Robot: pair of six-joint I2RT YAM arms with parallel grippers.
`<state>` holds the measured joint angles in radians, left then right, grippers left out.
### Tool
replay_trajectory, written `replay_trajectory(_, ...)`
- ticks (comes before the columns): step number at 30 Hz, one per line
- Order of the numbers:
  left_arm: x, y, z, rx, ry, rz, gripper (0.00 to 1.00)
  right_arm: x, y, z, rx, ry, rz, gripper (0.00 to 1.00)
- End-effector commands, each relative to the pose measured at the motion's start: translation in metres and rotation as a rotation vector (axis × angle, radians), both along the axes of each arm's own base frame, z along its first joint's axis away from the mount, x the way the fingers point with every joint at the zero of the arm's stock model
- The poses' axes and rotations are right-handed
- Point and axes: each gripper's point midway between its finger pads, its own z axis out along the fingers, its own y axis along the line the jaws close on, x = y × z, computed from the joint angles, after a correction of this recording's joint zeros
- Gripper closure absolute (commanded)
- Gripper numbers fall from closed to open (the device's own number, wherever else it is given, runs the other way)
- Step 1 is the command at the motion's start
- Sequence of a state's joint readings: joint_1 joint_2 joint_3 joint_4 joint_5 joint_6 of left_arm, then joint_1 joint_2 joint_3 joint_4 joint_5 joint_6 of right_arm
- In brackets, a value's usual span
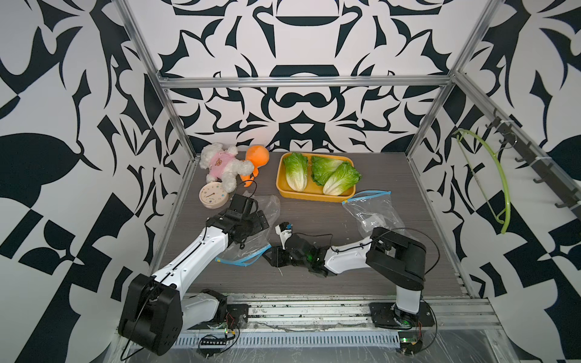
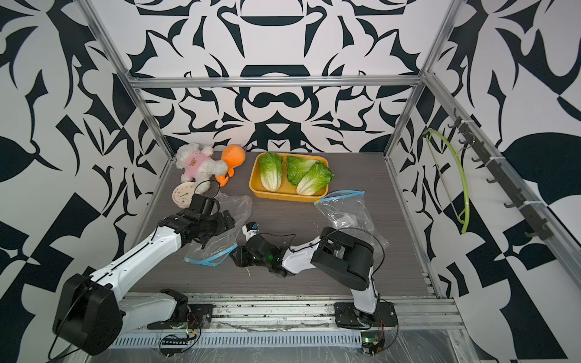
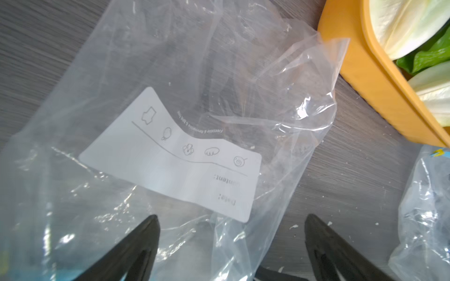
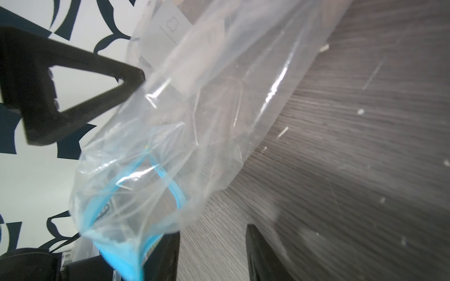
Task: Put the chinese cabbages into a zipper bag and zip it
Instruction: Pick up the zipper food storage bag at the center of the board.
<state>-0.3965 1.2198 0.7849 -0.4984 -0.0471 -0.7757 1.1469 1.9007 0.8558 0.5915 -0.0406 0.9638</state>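
L jaws spread wide over clear plastic zip bag on grey table; R jaws part-open by its blue zip edge.

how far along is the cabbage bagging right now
Done: nothing bagged; all three chinese cabbages lie in the yellow tray. In hand: the left tool hangs open over the empty zipper bag, the right tool open at its blue zip edge. Left: loading, then zipping.

The left arm and right arm have white shells with black joint blocks. Thin black cables loop along them. Each ends in black, tapered fingers. A green light glows on the right wrist.
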Motion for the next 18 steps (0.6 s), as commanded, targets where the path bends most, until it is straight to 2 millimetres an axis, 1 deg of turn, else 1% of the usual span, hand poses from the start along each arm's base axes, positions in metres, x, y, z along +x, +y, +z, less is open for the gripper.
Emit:
replay_trajectory(1,0.002,-0.004,-0.005,-0.038,0.009,0.007,0.05,-0.006,0.007,0.027,0.086,-0.002,-0.015,0.53)
replay_trajectory(3,0.001,-0.005,-0.008,-0.045,0.013,0.01,0.05,-0.011,0.009,0.027,0.078,-0.004,-0.013,0.52)
replay_trajectory(7,0.0,-0.004,-0.01,-0.047,0.019,0.021,0.05,-0.013,0.017,0.029,0.117,0.014,-0.017,0.52)
replay_trajectory(11,0.0,-0.005,-0.01,-0.053,0.019,0.019,0.05,-0.021,0.022,0.03,0.117,0.009,0.002,0.53)
replay_trajectory(14,-0.001,-0.006,-0.012,-0.057,0.027,0.018,0.06,-0.018,0.022,0.03,0.111,0.002,-0.013,0.53)
replay_trajectory(18,-0.002,-0.008,-0.015,-0.073,0.032,0.017,0.06,-0.012,0.033,0.032,0.128,-0.001,-0.028,0.55)
